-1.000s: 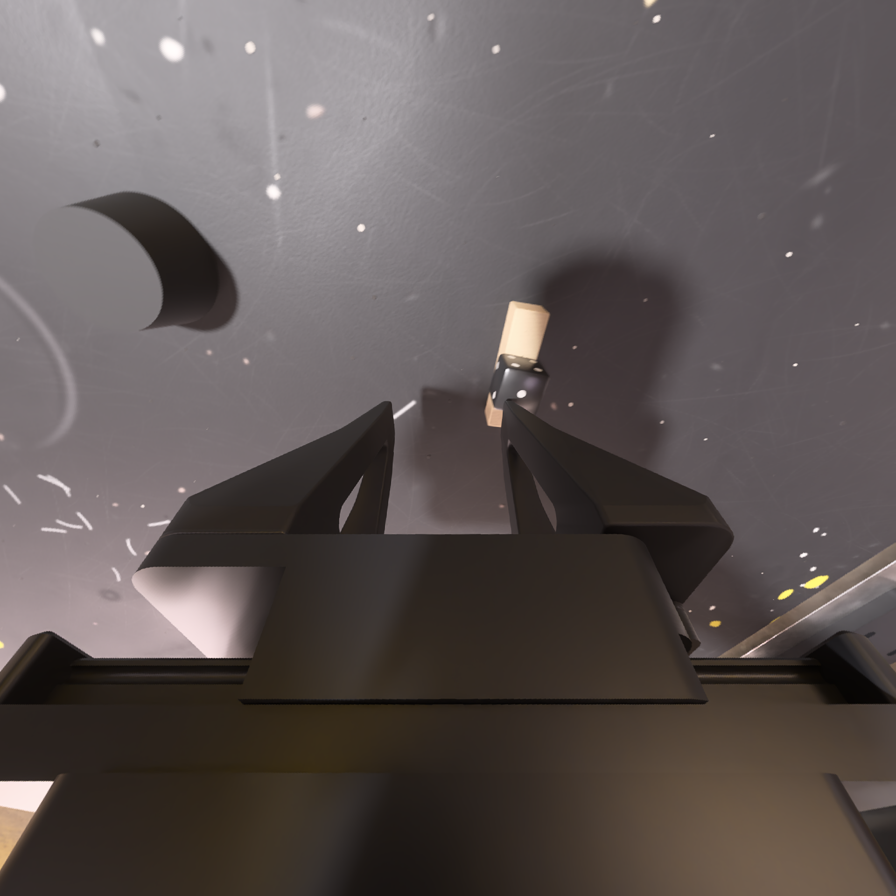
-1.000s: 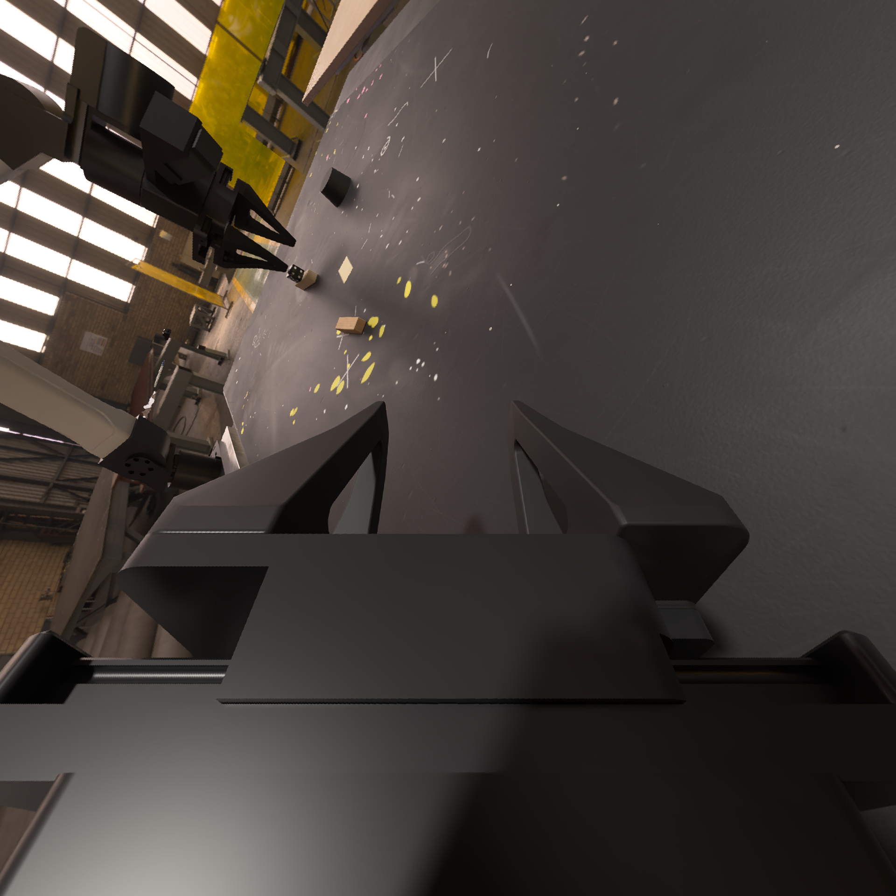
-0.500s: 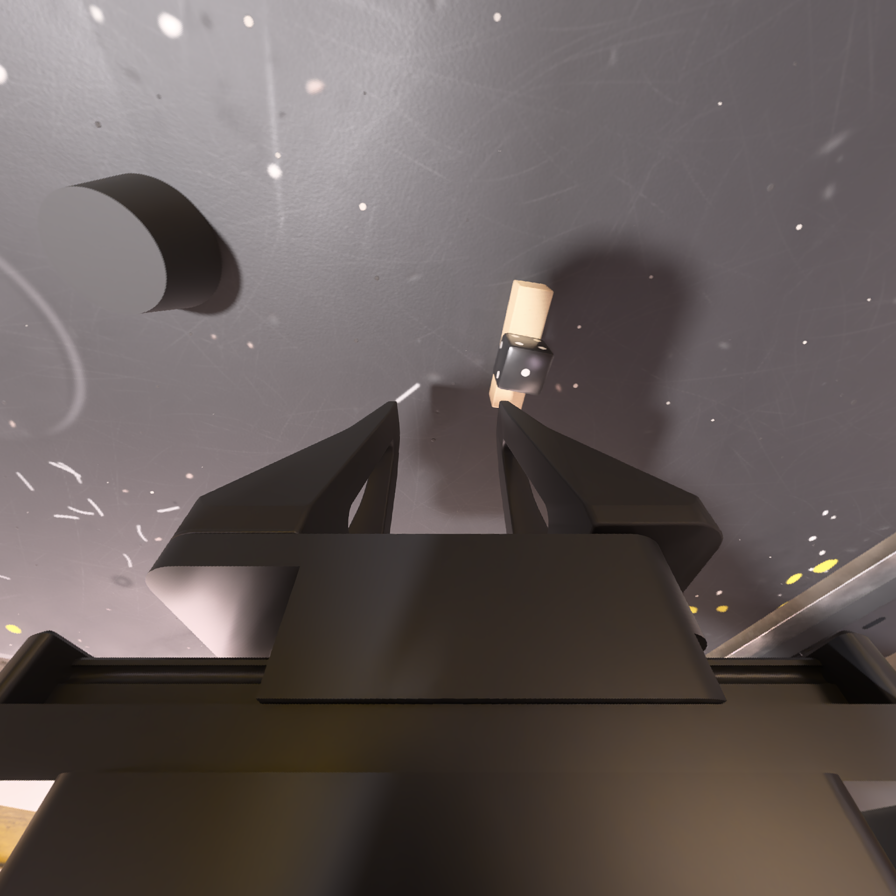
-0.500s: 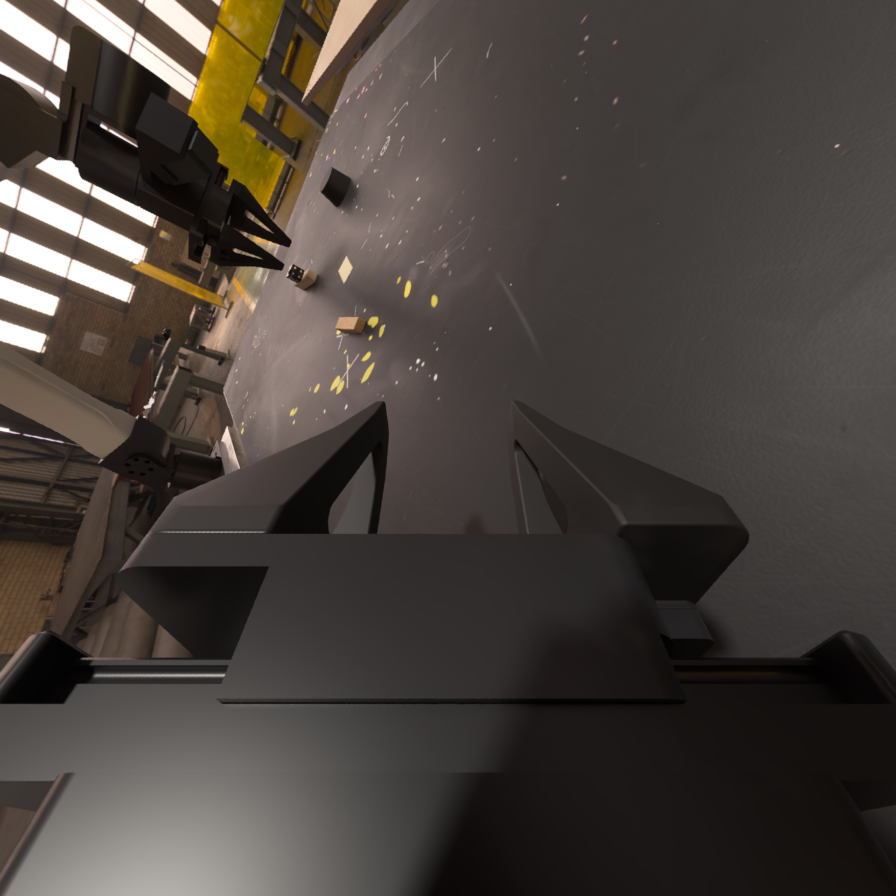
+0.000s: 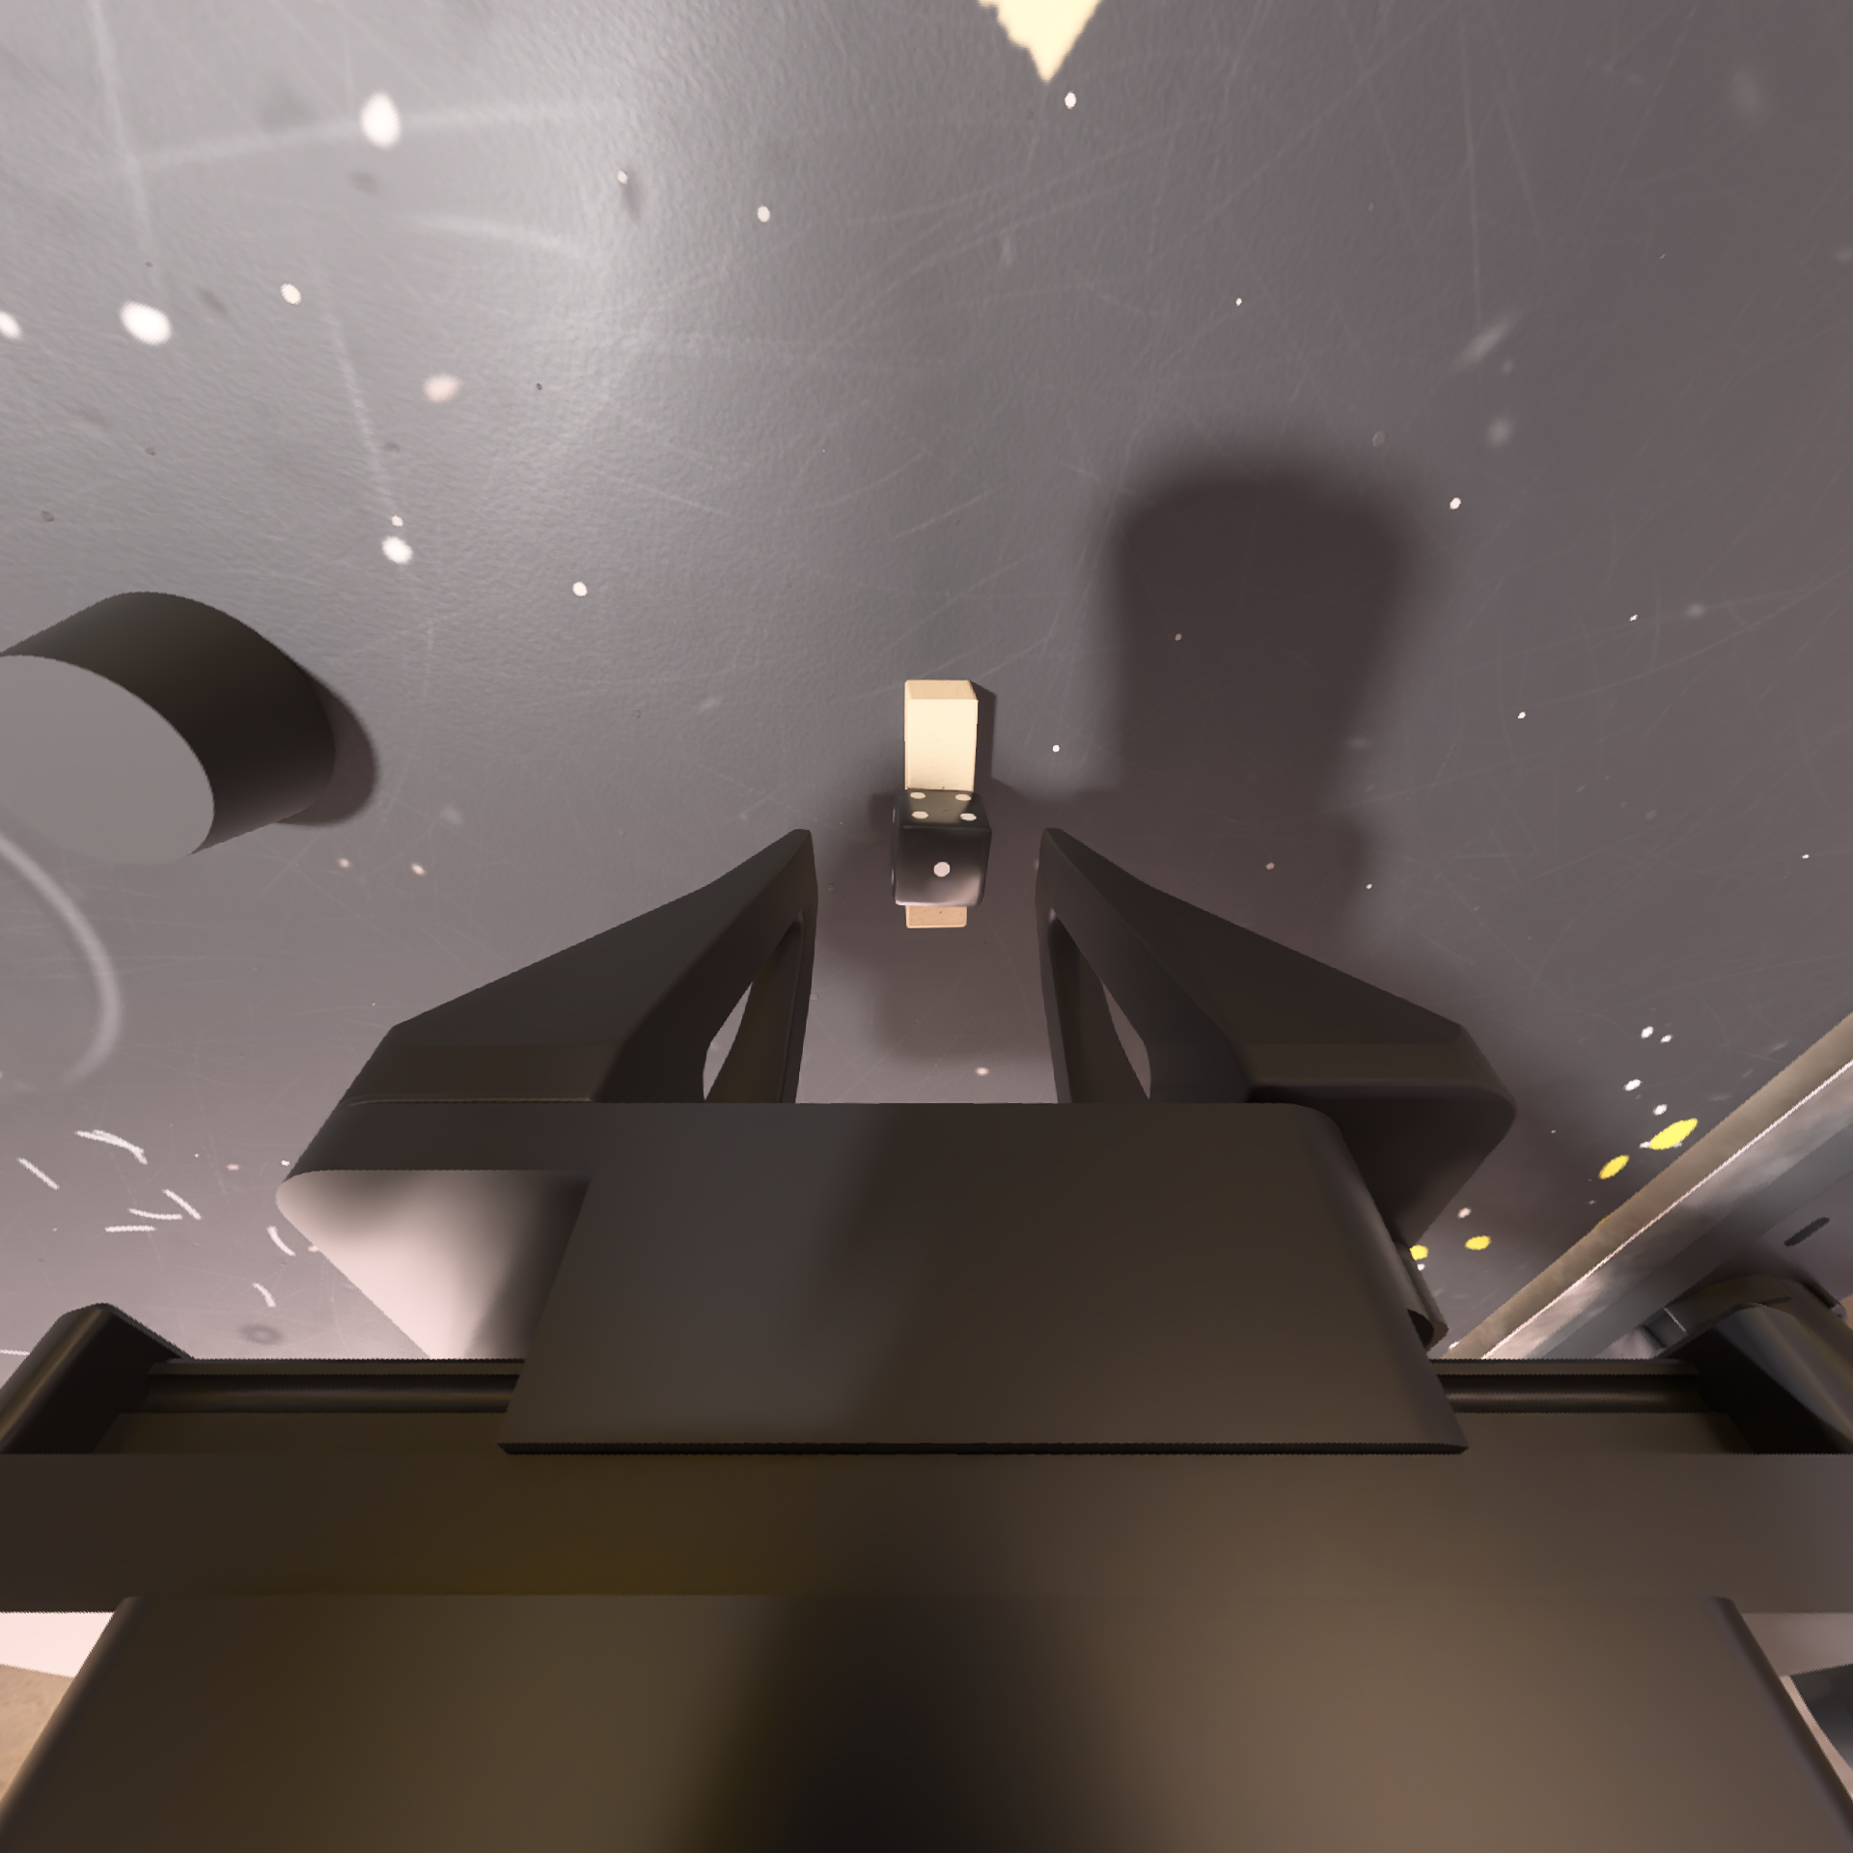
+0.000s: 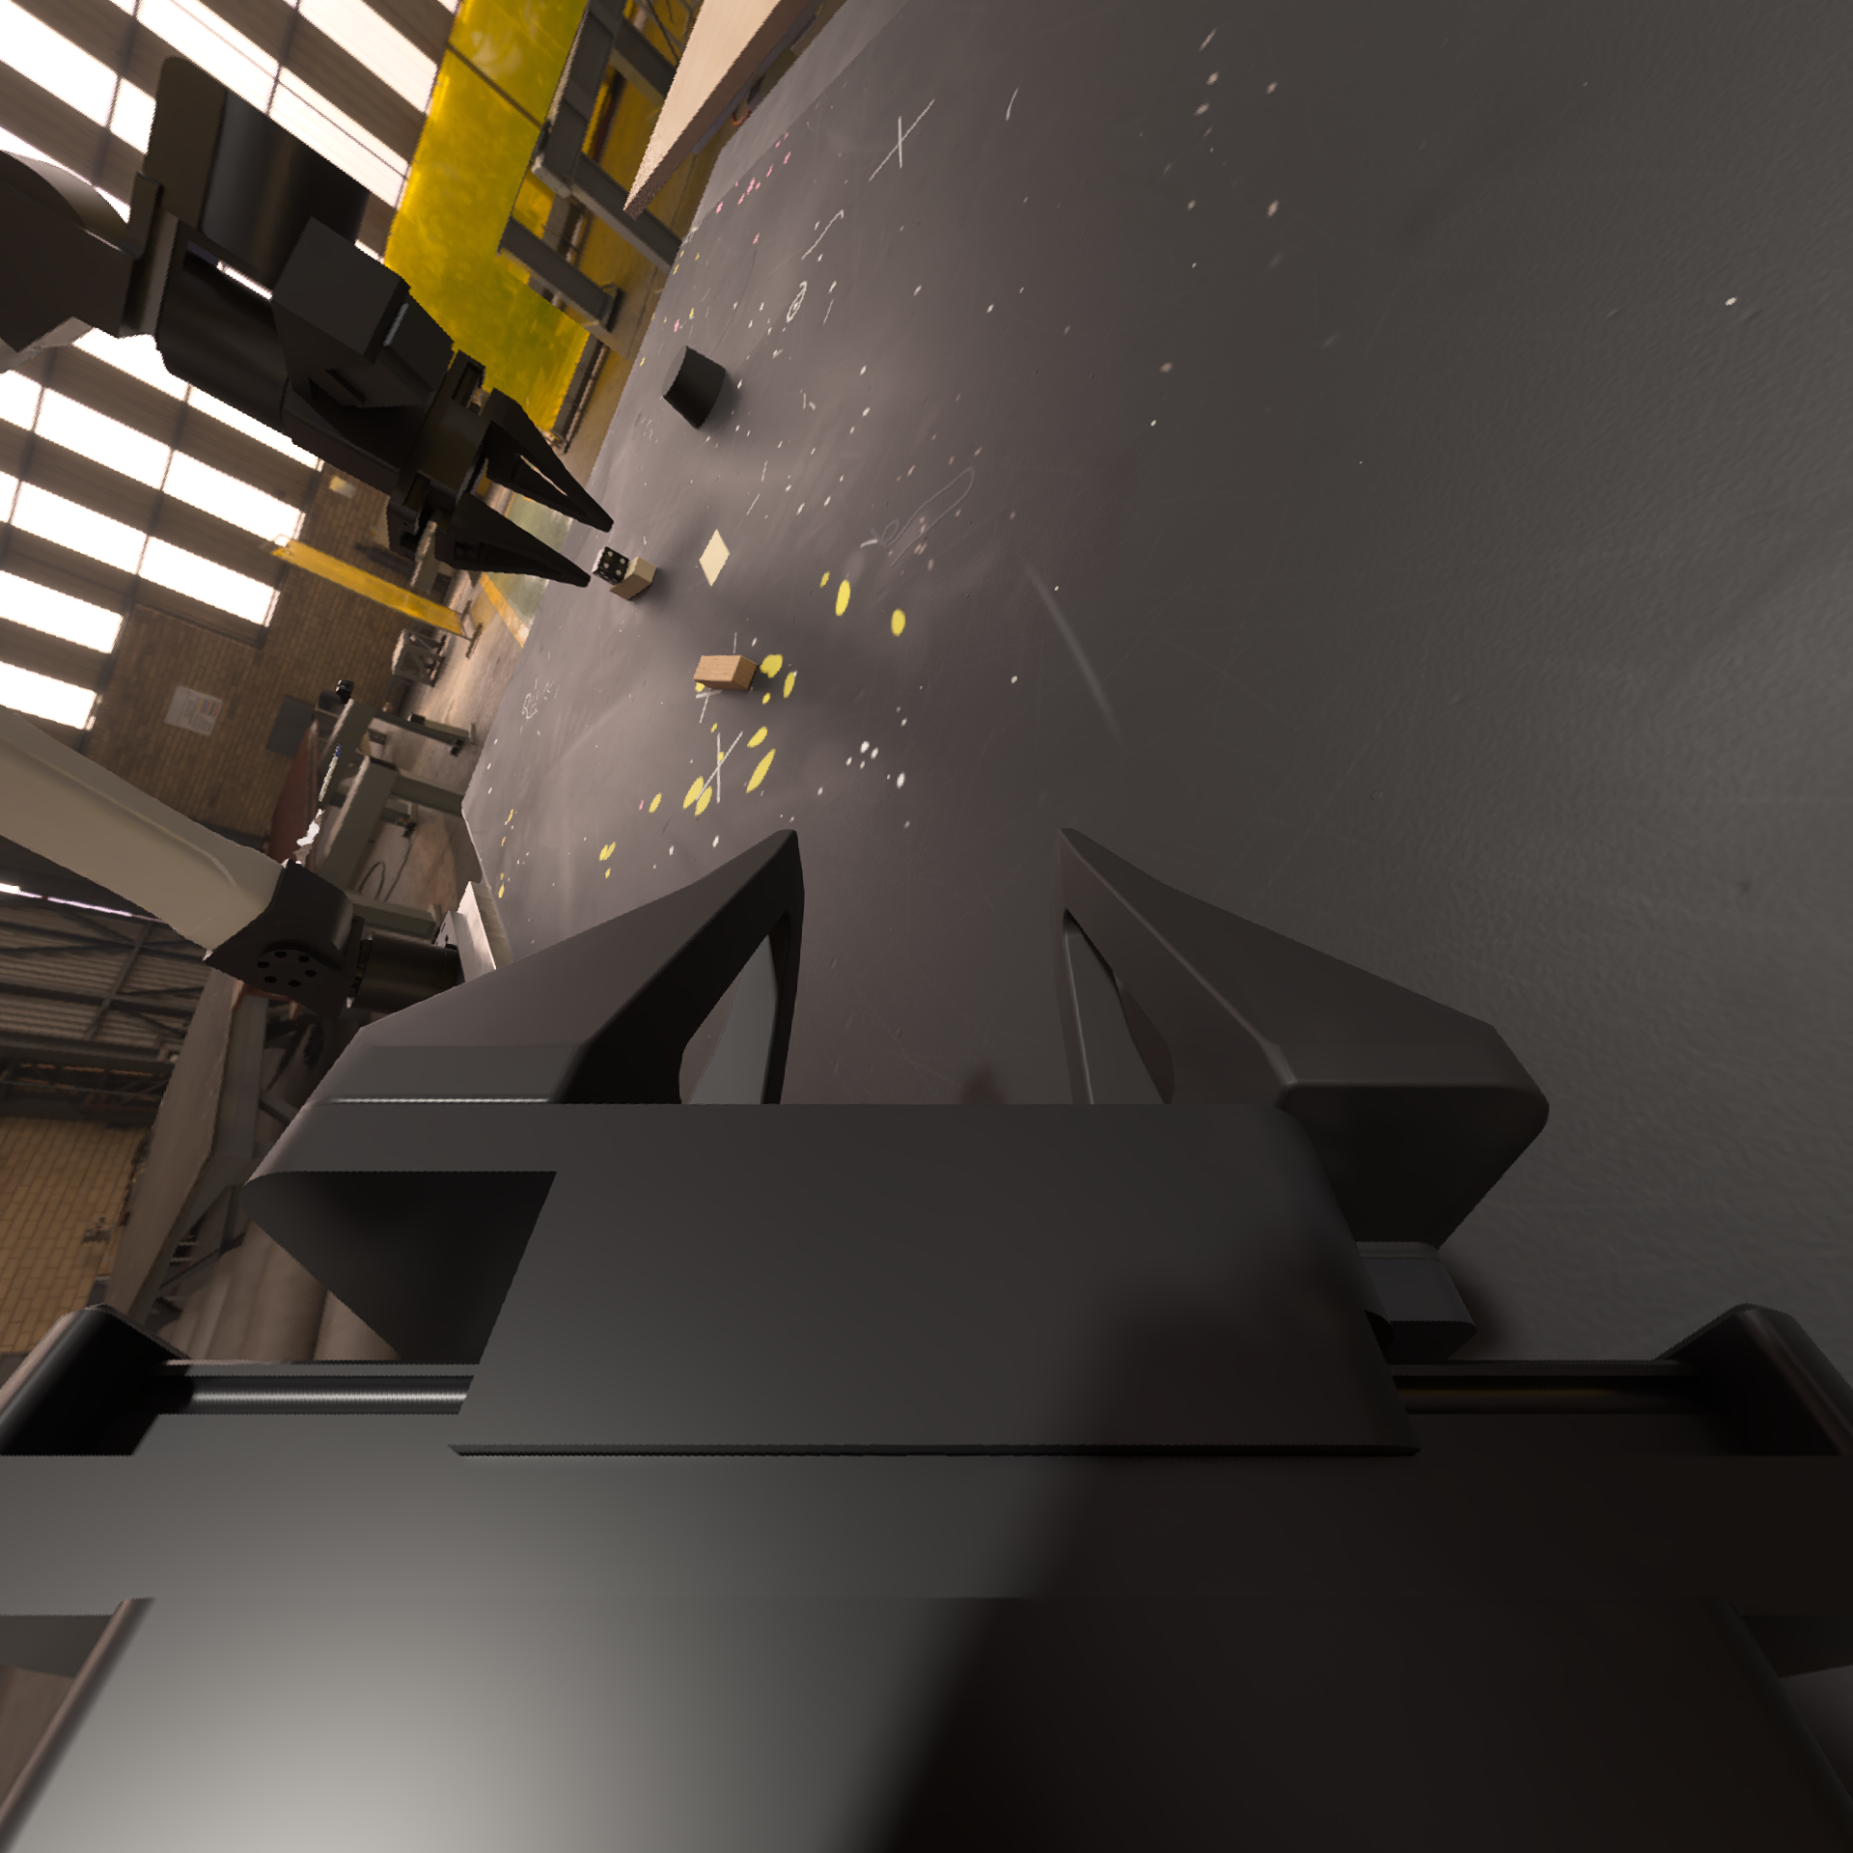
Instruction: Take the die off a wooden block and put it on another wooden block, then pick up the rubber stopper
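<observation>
Sitting mid-frame on a pale wooden block point(image 5: 940, 737), the black die point(image 5: 941, 860) waits just ahead of the left pincer point(image 5: 928, 852), which is wide open and empty so it can fit around the die. The right pincer point(image 6: 928, 852) is open and empty too. The rubber stopper point(image 5: 150, 742) stands on the table point(image 5: 1304, 301) at the left.

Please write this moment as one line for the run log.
phase: approach die | left gripper: open, straddling die on pale block | right gripper: open, idle | stopper: untouched

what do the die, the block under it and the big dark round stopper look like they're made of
Die: black, smooth, slight sheen, white pips; likely plastic.
Pale block under it: cream, matte, square-edged; looks like light wood, grain not visible.
Stopper: dark, dull, tapered, flat grey end; consistent with rubber.
</observation>
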`<action>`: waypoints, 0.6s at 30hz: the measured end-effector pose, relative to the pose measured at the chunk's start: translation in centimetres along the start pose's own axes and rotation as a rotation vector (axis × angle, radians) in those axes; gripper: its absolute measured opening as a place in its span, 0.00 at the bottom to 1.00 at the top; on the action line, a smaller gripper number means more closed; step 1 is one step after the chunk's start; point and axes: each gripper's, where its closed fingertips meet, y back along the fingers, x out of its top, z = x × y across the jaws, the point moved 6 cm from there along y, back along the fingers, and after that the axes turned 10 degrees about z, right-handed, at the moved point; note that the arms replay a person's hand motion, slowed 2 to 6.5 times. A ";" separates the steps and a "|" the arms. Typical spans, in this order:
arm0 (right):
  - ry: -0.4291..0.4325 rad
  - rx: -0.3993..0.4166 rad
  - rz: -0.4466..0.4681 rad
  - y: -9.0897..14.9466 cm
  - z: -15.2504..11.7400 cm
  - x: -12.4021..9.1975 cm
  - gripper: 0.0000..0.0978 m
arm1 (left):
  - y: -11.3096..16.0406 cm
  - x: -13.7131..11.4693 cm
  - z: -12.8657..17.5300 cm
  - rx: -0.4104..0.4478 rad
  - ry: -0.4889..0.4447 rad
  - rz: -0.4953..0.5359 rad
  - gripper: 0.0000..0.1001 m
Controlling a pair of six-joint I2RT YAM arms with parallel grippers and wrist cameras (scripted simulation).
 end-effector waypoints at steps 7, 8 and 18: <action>0.001 0.000 0.000 0.0 0.0 0.0 0.43 | -0.8 -0.1 0.1 -0.005 -0.012 -0.034 0.35; 0.001 0.001 0.000 0.0 0.0 0.0 0.43 | -0.8 -0.1 0.1 -0.007 -0.012 -0.032 0.33; -0.001 0.003 -0.002 0.0 -0.1 -0.1 0.43 | -0.8 -0.1 0.3 -0.030 -0.012 -0.037 0.16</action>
